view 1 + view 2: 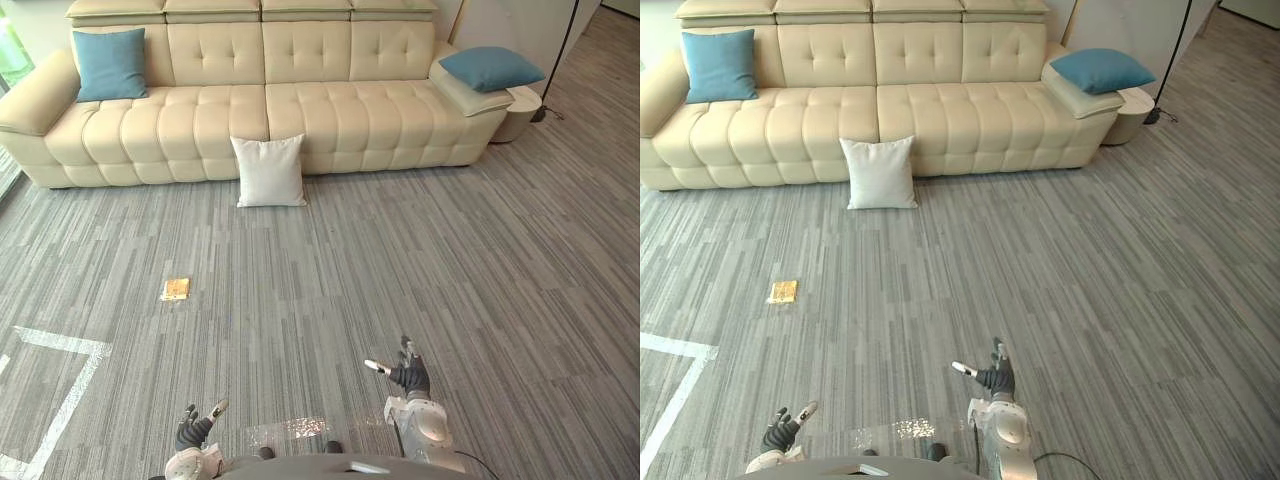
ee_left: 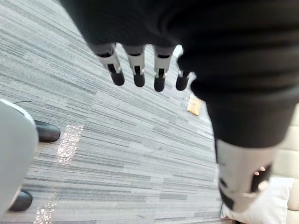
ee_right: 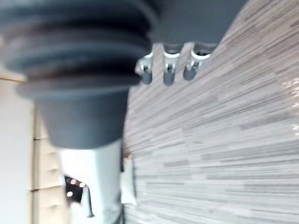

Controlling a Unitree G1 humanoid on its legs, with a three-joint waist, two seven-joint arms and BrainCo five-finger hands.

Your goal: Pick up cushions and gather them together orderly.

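- The job looks like it is at its very start. No cushion is picked up yet, and the three cushions are far from each other.
- The white cushion (image 1: 269, 171) stands on the floor (image 1: 450, 260). It leans on the front of the big cream sofa (image 1: 330, 110), near the middle.
- The left blue cushion (image 1: 110, 64) sits up on the seat at the sofa's left end, against the back.
- The right blue cushion (image 1: 491, 68) lies flat on top of the sofa's right end.
- The left robot hand (image 1: 193, 430) is low and close to the robot. Its fingers (image 2: 138, 70) are straight and apart, and it holds nothing.
- The right robot hand (image 1: 408, 376) is low too, a bit further out. Its fingers are loose and apart, the thumb sticks out to the side, and it is empty.
- Both hands are well apart from every cushion, so I think the step now is getting to the first one.
- The white cushion looks like the best first pick, as it is the nearest. The robot would need to walk up, bend down low, and grab it by its sides or top edge.
- A small flat yellow thing (image 1: 176, 289) lies on the floor between the robot and the sofa, off to the left. It is best to step past it.
- After that, one spot has to be picked for all three, maybe a neat row on the sofa seat.
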